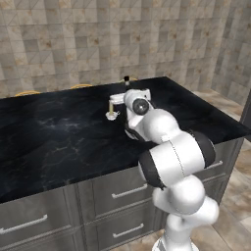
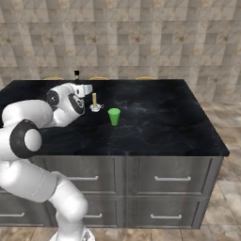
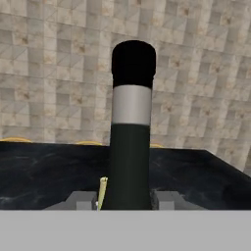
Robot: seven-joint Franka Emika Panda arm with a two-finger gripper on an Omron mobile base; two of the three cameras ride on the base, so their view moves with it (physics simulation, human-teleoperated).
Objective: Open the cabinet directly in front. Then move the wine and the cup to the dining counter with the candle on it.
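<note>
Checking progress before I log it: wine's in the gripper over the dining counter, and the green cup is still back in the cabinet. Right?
Not quite. The wine is between the gripper fingers above the dining counter, but the cup is not in the cabinet: the right base view shows it already standing on that counter, close beside the candle.

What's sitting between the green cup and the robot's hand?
The candle, in the right base view. It stands on the dining counter between the cup and the hand, which holds the wine.
</note>
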